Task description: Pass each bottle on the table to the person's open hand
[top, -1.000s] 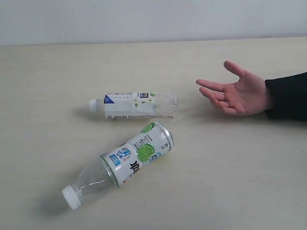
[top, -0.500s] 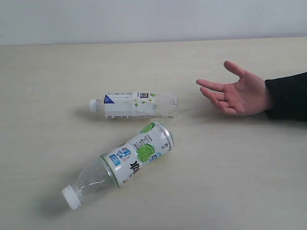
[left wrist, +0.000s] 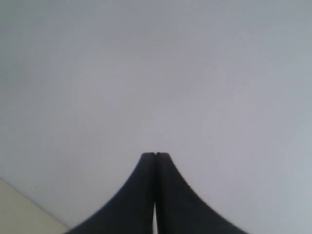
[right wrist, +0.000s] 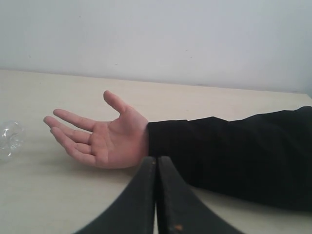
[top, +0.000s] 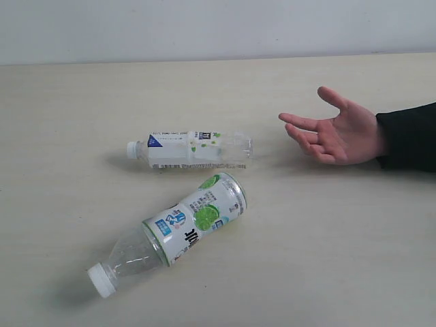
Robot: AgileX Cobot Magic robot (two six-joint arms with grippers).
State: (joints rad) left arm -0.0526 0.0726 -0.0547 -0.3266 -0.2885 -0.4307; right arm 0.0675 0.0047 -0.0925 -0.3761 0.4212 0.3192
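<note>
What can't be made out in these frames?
- Exterior view: both arms out of frame; black sleeve cut off by the right edge. Print on the slim bottle and fat bottle too small to read.
- Left wrist view: left gripper faces blank wall; no bottle shown.
- Right wrist view: clear bottle end cut by the edge; which bottle, unclear.

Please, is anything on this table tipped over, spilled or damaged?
Both bottles lie on their sides instead of standing. The slim white-labelled bottle lies across the middle of the table. The fat green-labelled bottle lies diagonally, nearer the camera. Both are capped, and no liquid shows on the tabletop. No damage is visible.
</note>
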